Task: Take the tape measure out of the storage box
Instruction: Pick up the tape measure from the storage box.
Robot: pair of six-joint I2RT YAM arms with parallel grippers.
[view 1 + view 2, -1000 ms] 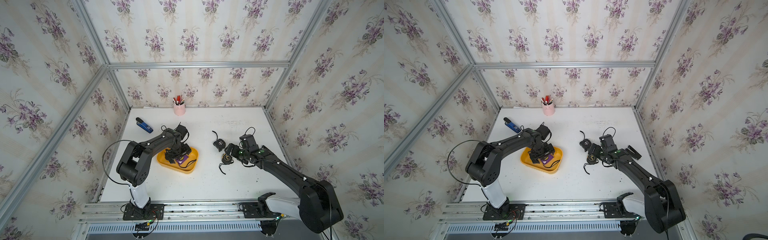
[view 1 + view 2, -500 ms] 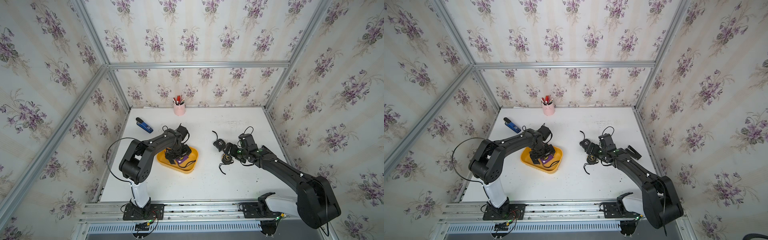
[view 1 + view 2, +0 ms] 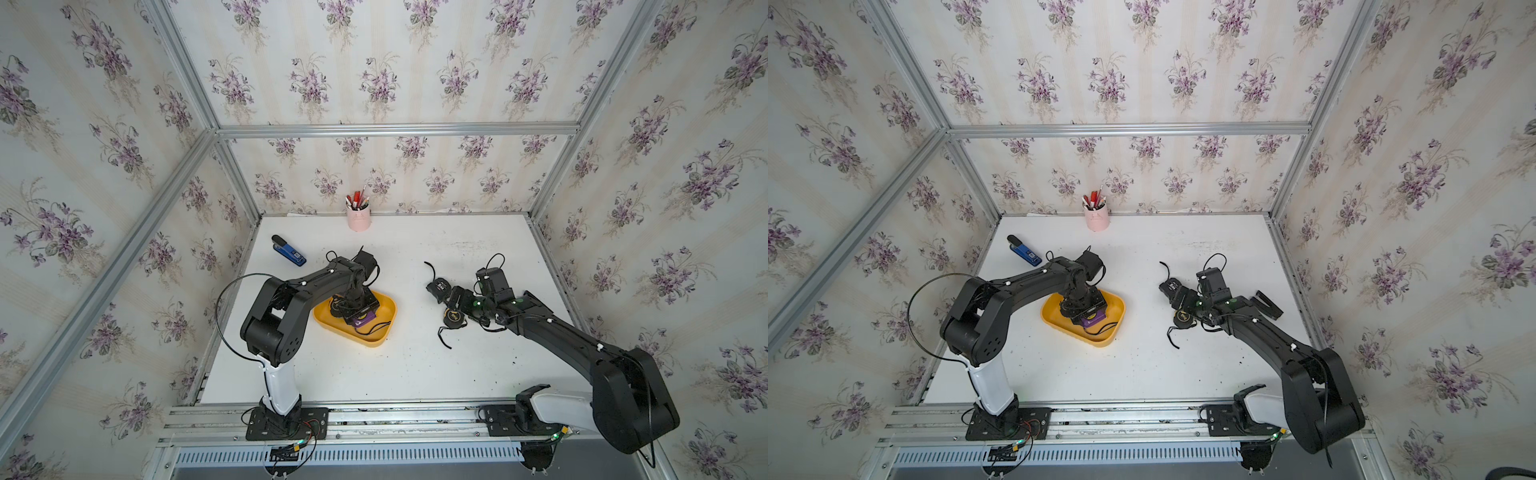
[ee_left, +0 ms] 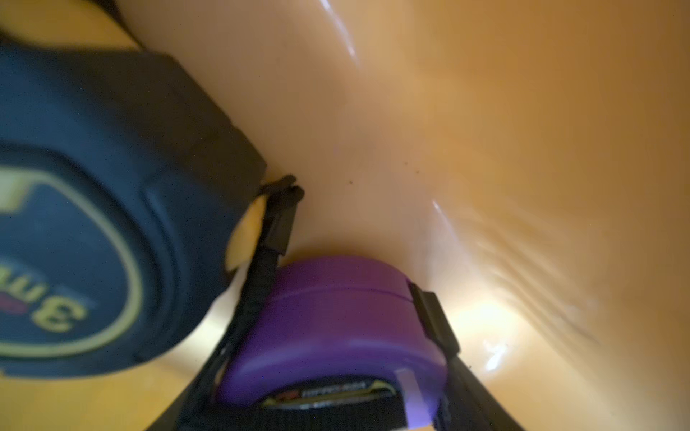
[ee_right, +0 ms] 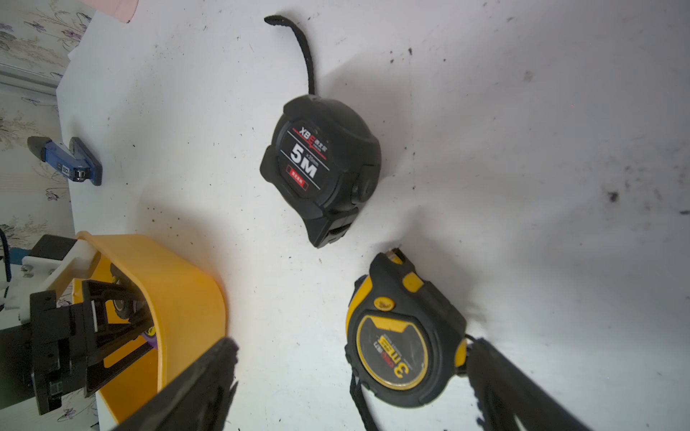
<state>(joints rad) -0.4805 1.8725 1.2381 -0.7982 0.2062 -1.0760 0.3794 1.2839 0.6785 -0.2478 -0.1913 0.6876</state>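
Purple plastic fills the gap of the left gripper (image 4: 351, 253). Its jaws, spread wide a second ago, have drawn in to a narrow hold on the purple tape measure (image 4: 336, 324), and the wrist view shows black fingers (image 4: 433, 321) lying against both flanks of its case. That reads as the grasp made, so the lift looks to be the step left. The measure has not risen. It rests on the floor of the storage box (image 3: 368, 341), directly under the hand, with its cord looped on the box floor. A dark tape measure (image 4: 93, 224) lies just beside it, also inside the box, close enough to be nudged on the way up. Well outside the box, the right gripper (image 5: 353, 347) hangs wide open and empty above a yellow-and-black tape measure (image 5: 403, 336). A black tape measure (image 5: 321, 168) lies near that one on the table (image 5: 522, 149).
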